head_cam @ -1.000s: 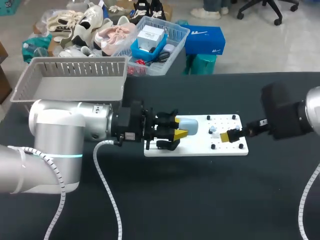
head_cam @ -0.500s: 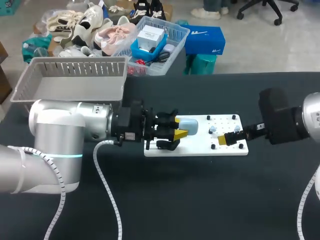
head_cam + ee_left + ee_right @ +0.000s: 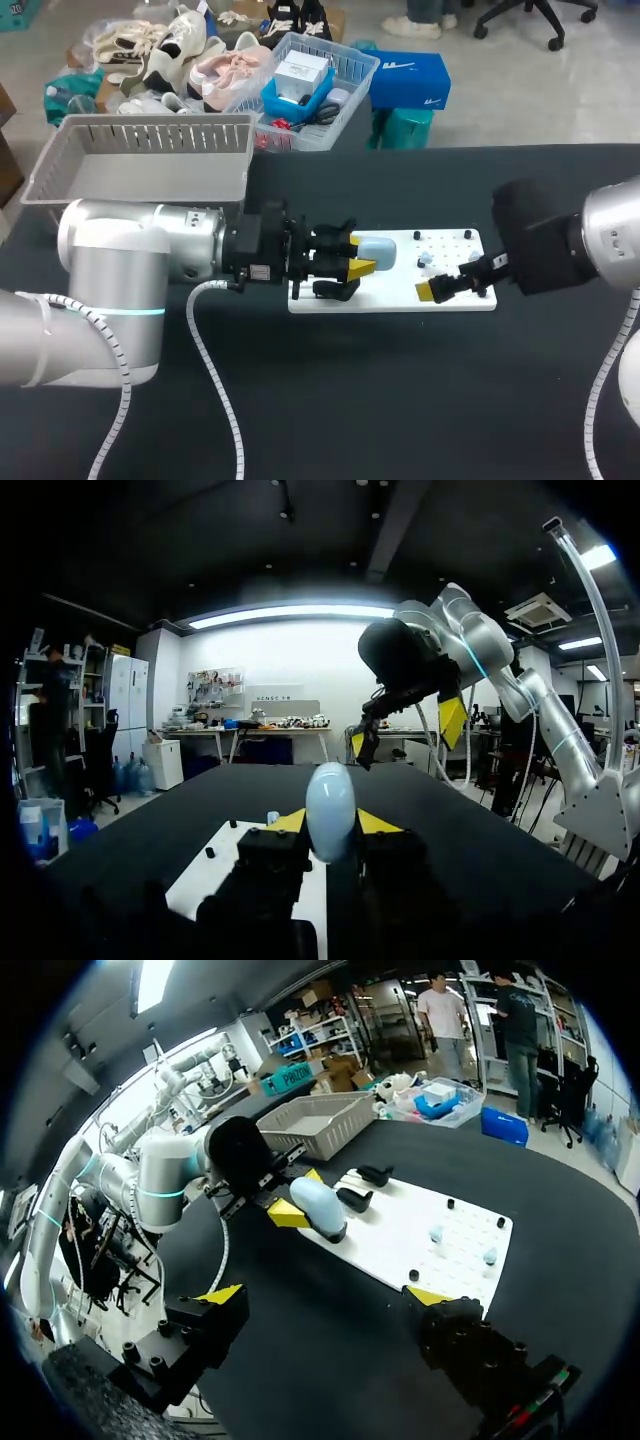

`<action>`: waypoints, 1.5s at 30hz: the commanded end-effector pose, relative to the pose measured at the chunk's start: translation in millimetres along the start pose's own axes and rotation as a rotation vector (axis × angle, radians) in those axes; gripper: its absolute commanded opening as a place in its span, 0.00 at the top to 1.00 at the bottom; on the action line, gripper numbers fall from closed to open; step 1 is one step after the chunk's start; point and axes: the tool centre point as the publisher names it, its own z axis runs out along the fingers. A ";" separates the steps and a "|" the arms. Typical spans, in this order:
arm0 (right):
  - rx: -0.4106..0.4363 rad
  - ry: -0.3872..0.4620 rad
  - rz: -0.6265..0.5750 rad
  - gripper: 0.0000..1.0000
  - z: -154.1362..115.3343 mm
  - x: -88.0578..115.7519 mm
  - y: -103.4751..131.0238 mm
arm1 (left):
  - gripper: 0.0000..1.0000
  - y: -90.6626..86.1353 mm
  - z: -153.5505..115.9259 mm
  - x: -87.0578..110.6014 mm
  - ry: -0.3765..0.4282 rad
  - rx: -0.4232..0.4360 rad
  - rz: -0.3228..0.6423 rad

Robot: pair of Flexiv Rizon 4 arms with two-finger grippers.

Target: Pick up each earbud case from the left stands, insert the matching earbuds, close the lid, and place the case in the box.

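My left gripper (image 3: 361,262) clamps the case (image 3: 380,250), hiding its base; my right gripper (image 3: 325,1296) hangs open at the near edge of the board (image 3: 390,301), earbuds (image 3: 427,260) barely discernible.

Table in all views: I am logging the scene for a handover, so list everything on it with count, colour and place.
Table: one, black, under everything.
Board: one, white, mid-table.
Basket: one, grey, table's far left.
Case: one, pale blue, over the board's left end.
Earbuds: two, pale blue, board's right half.
Stands: three, black, on the board beside the case.
Pegs: several, black, board's right half.
Left end effector: one, yellow-tipped, shut on the case.
Right end effector: one, yellow-tipped, open, over the board's near edge.
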 end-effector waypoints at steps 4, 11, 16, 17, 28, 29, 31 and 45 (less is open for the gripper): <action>0.046 -0.021 -0.005 0.00 -2.0 9.0 25.5 | 1.00 0.2 1.1 0.5 0.000 -0.004 0.001; 0.133 -0.016 -0.037 0.00 7.0 0.6 43.4 | 1.00 0.2 1.1 0.5 0.000 -0.004 0.001; 0.138 -0.002 -0.027 0.00 16.7 -6.0 38.1 | 1.00 0.2 1.1 0.5 0.000 -0.004 0.001; 0.138 0.006 -0.024 0.00 19.0 -6.8 36.5 | 1.00 0.2 1.1 0.5 0.000 -0.004 0.001; 0.132 0.042 0.014 0.00 30.6 -10.9 20.1 | 1.00 4.0 -3.7 2.7 -0.005 -0.006 0.015; 0.132 0.046 0.017 0.00 31.4 -11.2 19.0 | 1.00 4.2 -3.7 2.7 -0.006 -0.005 0.018; 0.132 0.053 0.027 0.00 33.4 -12.0 16.2 | 1.00 5.0 -3.3 2.7 -0.006 -0.005 0.021; 0.130 0.069 0.063 0.00 40.4 -26.4 0.9 | 1.00 7.5 -2.0 2.8 -0.005 -0.006 0.032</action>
